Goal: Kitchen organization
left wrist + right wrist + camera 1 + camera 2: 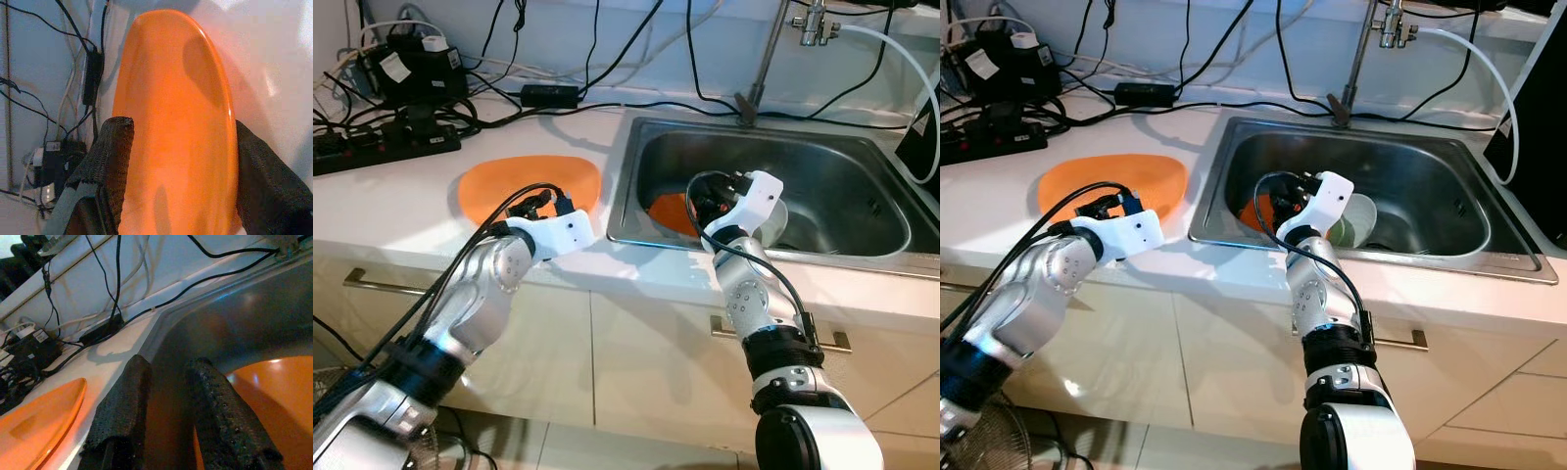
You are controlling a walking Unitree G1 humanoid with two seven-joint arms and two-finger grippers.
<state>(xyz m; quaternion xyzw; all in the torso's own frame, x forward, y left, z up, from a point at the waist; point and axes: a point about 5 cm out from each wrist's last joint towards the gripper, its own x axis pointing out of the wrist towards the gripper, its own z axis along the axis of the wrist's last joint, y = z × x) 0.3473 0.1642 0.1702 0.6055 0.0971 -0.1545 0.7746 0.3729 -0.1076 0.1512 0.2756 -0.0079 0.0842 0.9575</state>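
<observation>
Head views: white surface point(401, 211) with a steel sink point(862, 250) set into it on the right. An orange plate point(499, 186) lies flat on the surface, just beside the sink's left rim.

Left gripper point(178, 161) is low over the near edge of this plate. Wrist view: its two black fingers point(115, 152) stand wide apart, one above the plate, the other outside its near rim. Cannot tell whether they touch the rim; nothing is clamped.

Right gripper point(171, 401) reaches over the sink's front rim into the left part of the basin. Its fingers point(215, 406) are slightly apart, a narrow gap between them, holding nothing. A second orange plate point(274, 401) lies in the sink just beside them, partly hidden by the wrist in the head views point(1255, 213). A pale bowl point(1356, 217) sits in the basin to the right of the wrist.

Back of the surface: power strip point(372, 147), black adapter point(548, 95) and tangled cables point(440, 117) along the wall. Tap stem point(764, 59) rises behind the sink; a white hose point(901, 59) curves off at right.
</observation>
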